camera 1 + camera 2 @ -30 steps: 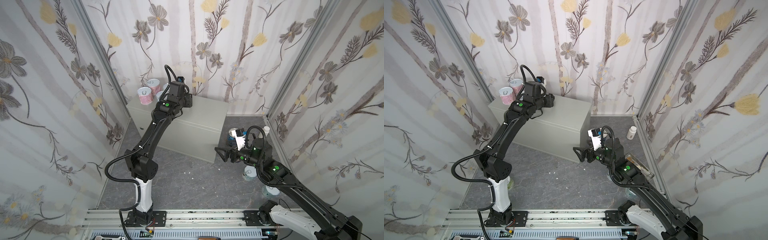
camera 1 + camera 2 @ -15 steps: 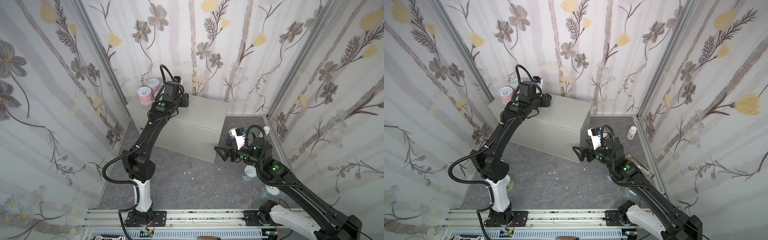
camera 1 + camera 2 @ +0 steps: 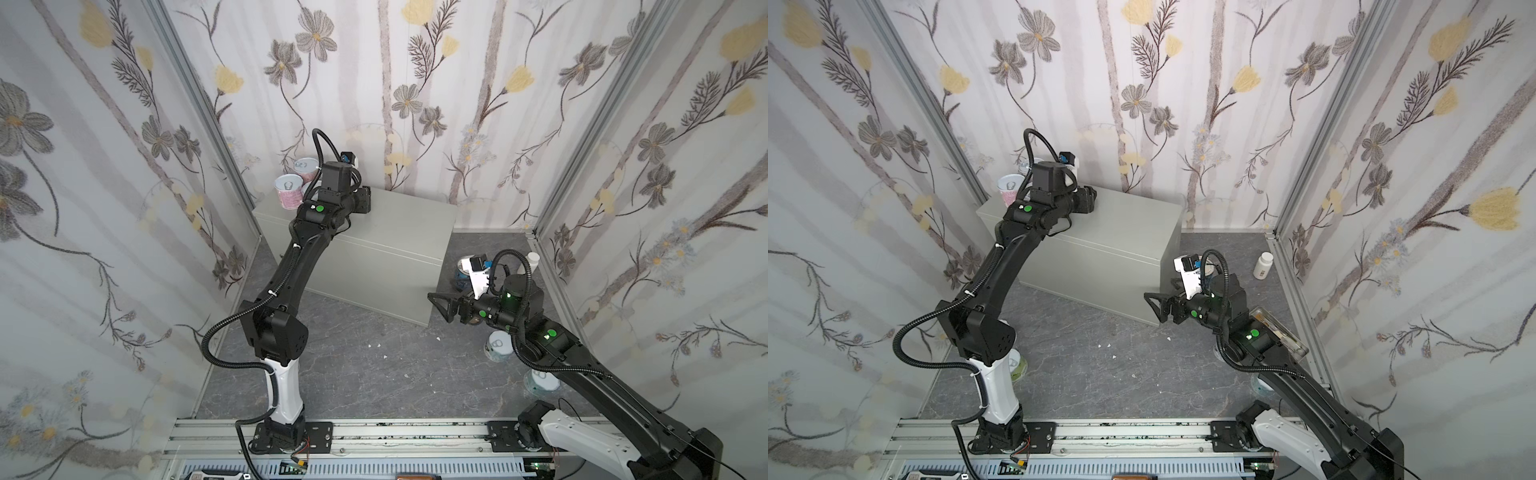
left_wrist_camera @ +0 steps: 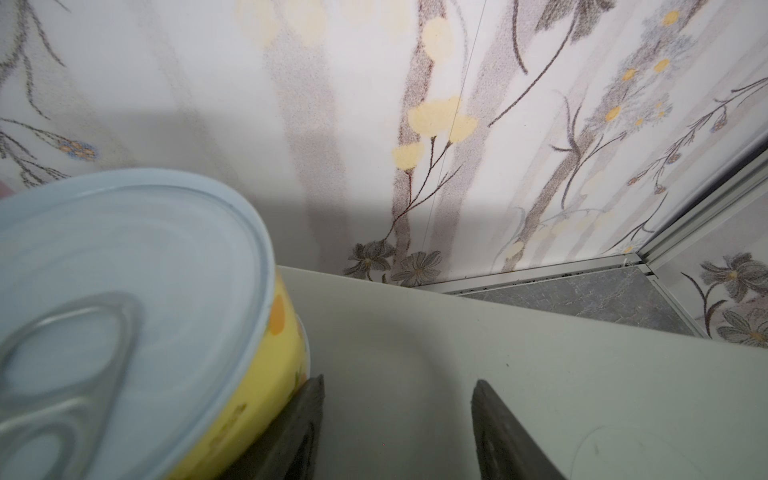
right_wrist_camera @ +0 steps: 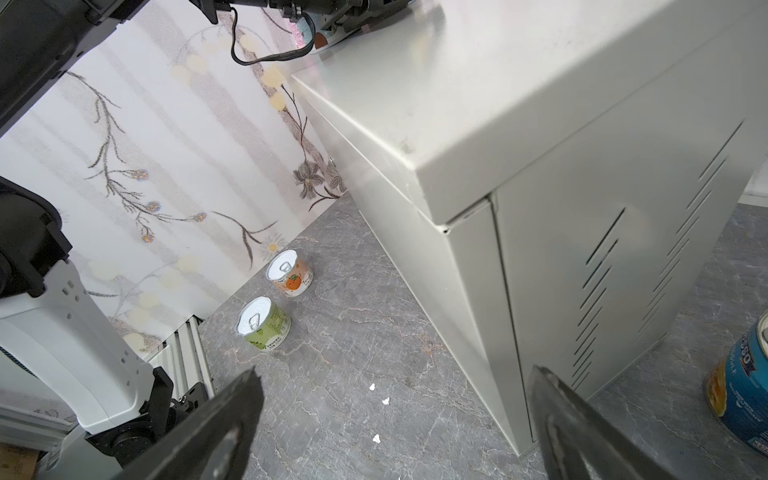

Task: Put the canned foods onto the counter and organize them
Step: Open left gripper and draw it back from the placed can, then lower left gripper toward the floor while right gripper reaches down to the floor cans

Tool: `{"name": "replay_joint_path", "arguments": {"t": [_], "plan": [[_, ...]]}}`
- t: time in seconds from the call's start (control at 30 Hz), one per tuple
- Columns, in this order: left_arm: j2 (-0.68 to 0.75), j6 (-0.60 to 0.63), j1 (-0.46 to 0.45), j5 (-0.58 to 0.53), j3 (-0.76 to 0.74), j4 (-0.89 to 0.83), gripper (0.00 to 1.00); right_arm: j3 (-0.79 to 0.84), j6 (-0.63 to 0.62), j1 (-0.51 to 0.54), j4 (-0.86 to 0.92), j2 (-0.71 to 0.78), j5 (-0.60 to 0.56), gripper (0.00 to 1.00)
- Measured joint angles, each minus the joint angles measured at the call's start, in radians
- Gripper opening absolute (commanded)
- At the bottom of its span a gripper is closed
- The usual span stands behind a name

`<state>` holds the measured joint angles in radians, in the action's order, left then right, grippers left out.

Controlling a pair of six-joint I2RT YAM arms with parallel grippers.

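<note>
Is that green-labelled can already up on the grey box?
No, the green-labelled can stands on the dark floor, well below the top of the grey box.

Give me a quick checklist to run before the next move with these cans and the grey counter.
1. Left tool empty, jaws apart: ok.
2. Yellow can upright on counter: ok.
3. Left tool clear of yellow can: cannot tell; they may be touching.
4. Right tool open, empty: ok.
5. Cans off the floor: not ok; green can and peach-coloured can stand there.
6. Free counter space: ok.
</note>
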<state>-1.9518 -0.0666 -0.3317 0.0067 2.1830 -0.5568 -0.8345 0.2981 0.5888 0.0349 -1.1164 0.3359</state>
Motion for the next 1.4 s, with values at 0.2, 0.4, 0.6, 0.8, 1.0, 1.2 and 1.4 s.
{"name": "replay_joint_path", "arguments": {"t": [0.2,0.4,0.6,0.8,1.0,1.2,1.4], "plan": [[0.0,0.007,0.004,0.024,0.003,-0.002,0.6,-0.004,0.0,0.0,0.001,0.001,0.001,1.0],[0.007,-0.022,-0.003,0.077,0.065,-0.016,0.62,-0.038,0.021,0.0,0.006,0.027,-0.004,1.0],[0.058,-0.039,-0.05,0.116,0.134,-0.016,0.63,-0.099,0.038,-0.001,0.014,0.061,-0.032,1.0],[0.179,-0.031,-0.148,0.113,0.114,-0.015,0.64,-0.145,0.045,-0.002,0.073,0.117,-0.088,1.0],[0.359,-0.019,-0.272,0.041,-0.096,0.002,0.65,-0.148,0.077,-0.015,0.2,0.197,-0.217,1.0],[0.591,-0.026,-0.415,-0.055,-0.486,0.047,0.66,-0.067,0.14,-0.056,0.295,0.309,-0.323,1.0],[0.812,-0.072,-0.551,-0.146,-0.785,0.112,0.67,0.02,0.191,-0.095,0.385,0.338,-0.381,1.0]]}}
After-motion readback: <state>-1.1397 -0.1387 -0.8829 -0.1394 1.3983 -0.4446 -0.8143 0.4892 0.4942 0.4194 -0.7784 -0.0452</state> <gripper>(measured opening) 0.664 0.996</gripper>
